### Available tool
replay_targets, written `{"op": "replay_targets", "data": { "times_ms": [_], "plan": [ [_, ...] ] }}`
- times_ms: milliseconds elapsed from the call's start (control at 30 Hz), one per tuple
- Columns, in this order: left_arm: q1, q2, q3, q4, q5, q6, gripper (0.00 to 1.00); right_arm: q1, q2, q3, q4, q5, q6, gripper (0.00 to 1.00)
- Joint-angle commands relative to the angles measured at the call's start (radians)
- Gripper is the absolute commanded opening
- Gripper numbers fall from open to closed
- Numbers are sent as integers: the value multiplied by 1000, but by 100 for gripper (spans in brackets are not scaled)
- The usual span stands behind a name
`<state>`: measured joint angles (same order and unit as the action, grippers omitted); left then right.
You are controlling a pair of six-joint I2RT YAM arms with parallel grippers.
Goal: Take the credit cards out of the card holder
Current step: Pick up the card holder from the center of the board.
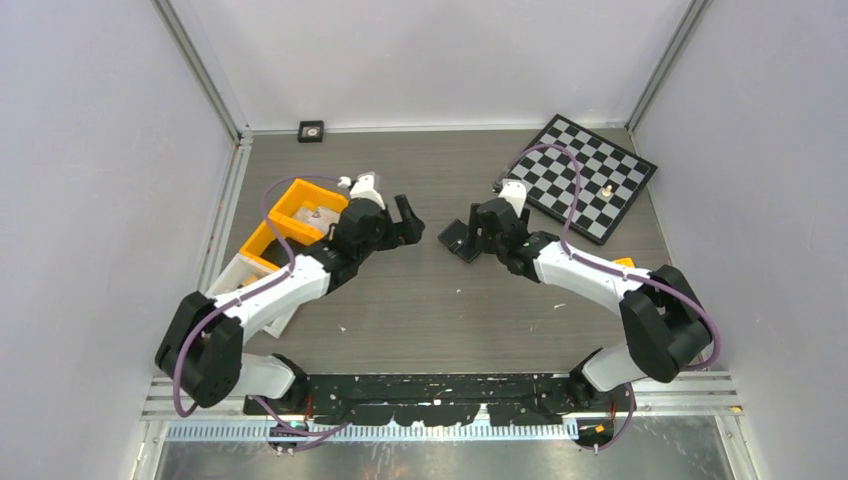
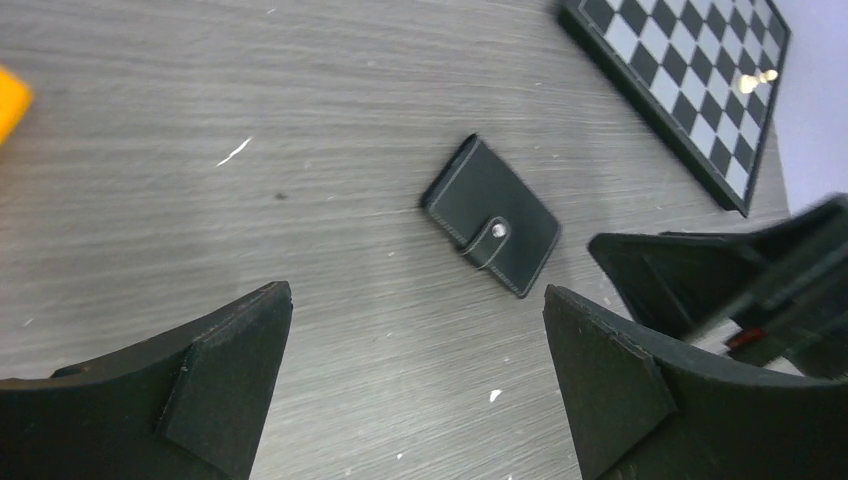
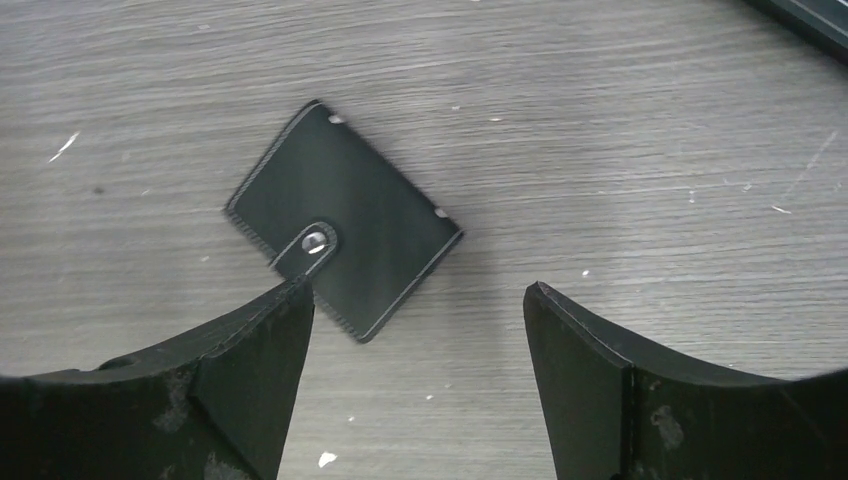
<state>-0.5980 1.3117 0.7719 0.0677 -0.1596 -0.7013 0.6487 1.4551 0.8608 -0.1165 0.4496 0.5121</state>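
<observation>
Open table (image 2: pixel 300 100) around the card holder (image 2: pixel 490 215), right gripper (image 3: pixel 418 292) close at one side, chessboard (image 1: pixel 585 175) behind, orange bin (image 1: pixel 283 225) well left.

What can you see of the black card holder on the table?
The card holder is a small black rectangle, leather-looking, with pale stitching and a strap fastened by a silver snap. It lies flat and closed, askew on the grey wood-grain table, no cards showing, under the open right gripper, seemingly untouched.

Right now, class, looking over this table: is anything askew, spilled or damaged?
The card holder lies snapped shut, skewed to the wood grain. The chessboard sits crooked at the far right, carrying one lone piece. White flecks dot the table; no damage shows.
</observation>
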Motion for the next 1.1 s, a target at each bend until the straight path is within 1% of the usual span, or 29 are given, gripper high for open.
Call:
{"op": "replay_targets", "data": {
  "times_ms": [0,67,133,233,267,333,467,567,600,700,767,833,933,967,1000,1067],
  "plan": [
    [-22,69,71,11,6,73,100,-105,32,30,-15,-89,70,81],
    [-23,91,37,78,30,84,100,-149,62,29,-8,-158,93,81],
    [-23,113,22,119,91,78,99,-174,101,35,5,-216,107,79],
    [-23,187,67,65,242,38,98,-186,177,68,7,-296,97,75],
    [-23,210,86,45,263,31,97,-186,204,82,4,-316,89,73],
    [-19,253,107,28,279,16,97,-186,254,117,-8,-378,63,65],
    [-13,286,116,36,299,9,96,-186,326,170,-39,-491,38,55],
    [-4,290,115,29,318,1,97,-175,340,176,-34,-560,35,48],
    [5,294,114,30,331,-4,97,-162,338,178,-33,-574,30,47],
    [50,327,113,39,365,-36,96,-106,316,196,-55,-555,-8,47],
    [91,356,114,55,416,-59,95,-72,297,204,-64,-531,-30,47],
    [114,378,115,71,445,-65,89,-62,274,192,-52,-516,-30,48],
    [115,389,129,56,446,-44,87,-67,241,167,-40,-454,-25,59],
    [115,390,132,54,444,-38,87,-73,234,158,-32,-423,-19,62],
    [115,391,135,50,439,-29,85,-82,231,151,-24,-419,-6,64],
    [114,395,145,39,436,-1,80,-107,236,141,-8,-432,25,64]
  ]
}}
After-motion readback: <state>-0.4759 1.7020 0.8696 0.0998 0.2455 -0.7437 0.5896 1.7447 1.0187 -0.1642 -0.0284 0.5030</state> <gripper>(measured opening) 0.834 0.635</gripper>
